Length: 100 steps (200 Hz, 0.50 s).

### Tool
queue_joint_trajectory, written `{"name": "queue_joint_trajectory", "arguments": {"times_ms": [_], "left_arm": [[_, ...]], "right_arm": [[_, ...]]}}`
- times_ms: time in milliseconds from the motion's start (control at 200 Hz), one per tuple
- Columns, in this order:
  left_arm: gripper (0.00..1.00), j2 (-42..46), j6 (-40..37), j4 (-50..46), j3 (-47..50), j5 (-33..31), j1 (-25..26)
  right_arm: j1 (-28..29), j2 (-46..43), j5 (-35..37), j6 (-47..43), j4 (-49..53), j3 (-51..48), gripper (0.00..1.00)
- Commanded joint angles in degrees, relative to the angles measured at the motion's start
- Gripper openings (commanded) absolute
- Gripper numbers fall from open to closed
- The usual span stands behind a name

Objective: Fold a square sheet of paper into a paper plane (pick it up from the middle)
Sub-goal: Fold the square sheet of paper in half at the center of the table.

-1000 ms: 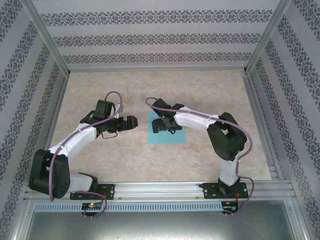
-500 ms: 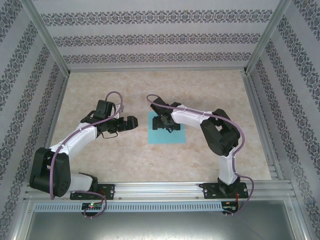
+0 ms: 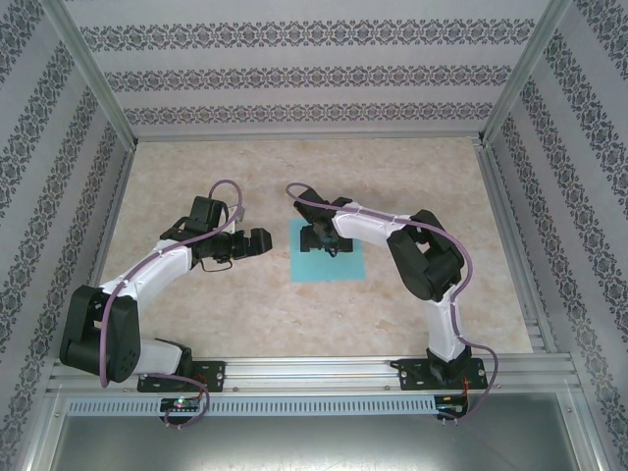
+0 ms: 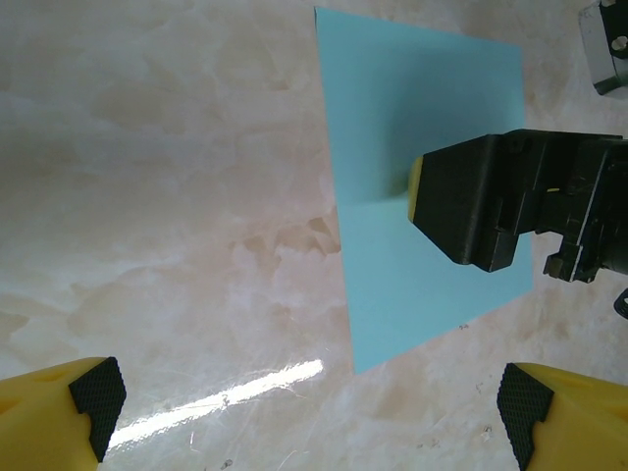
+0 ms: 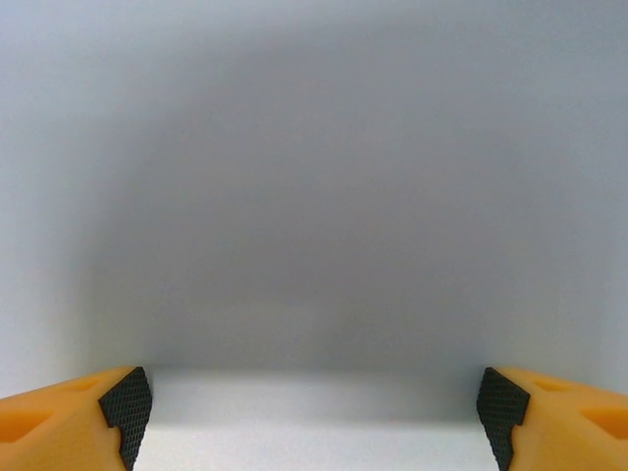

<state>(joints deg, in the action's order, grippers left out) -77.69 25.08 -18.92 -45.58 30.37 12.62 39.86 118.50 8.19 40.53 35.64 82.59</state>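
Patterned wallpaper (image 3: 314, 74) in grey floral bands closes off 3 sides of my workspace, and a marbled beige table (image 3: 294, 324) fills the floor between those walls. Near the middle of that table the square sheet of paper (image 3: 329, 270) lies flat and unfolded, turquoise side up, its edges a little skewed to the table's near edge. My right gripper (image 3: 319, 240) points down over the far half of the sheet with its 2 jaws standing wide apart. In the right wrist view its black pads (image 5: 126, 404) sit at the 2 bottom corners, with a blurred, pale grey-blue surface close up between and beyond them. Seen from my left wrist, 1 black finger of that gripper, yellow at the tip, is over the right part of the sheet and throws a soft shadow on it; whether the tip touches the paper I cannot tell. My left gripper (image 3: 260, 240) hangs near the sheet's left edge, over bare table and aimed toward the paper, jaws spread wide and holding nothing.
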Motion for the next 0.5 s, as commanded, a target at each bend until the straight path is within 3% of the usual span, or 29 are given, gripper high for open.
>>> {"name": "queue_joint_trajectory", "arguments": {"times_ms": [0, 495], "left_arm": [[1.00, 0.00, 0.34, 0.66, -1.04, 1.09, -0.66], [1.00, -0.09, -0.11, 0.90, 0.12, 0.76, -0.64]], "right_arm": [[-0.42, 3.98, 0.03, -0.32, 1.46, 0.69, 0.88], [1.18, 7.38, -0.17, 0.26, 0.50, 0.31, 0.85]]}}
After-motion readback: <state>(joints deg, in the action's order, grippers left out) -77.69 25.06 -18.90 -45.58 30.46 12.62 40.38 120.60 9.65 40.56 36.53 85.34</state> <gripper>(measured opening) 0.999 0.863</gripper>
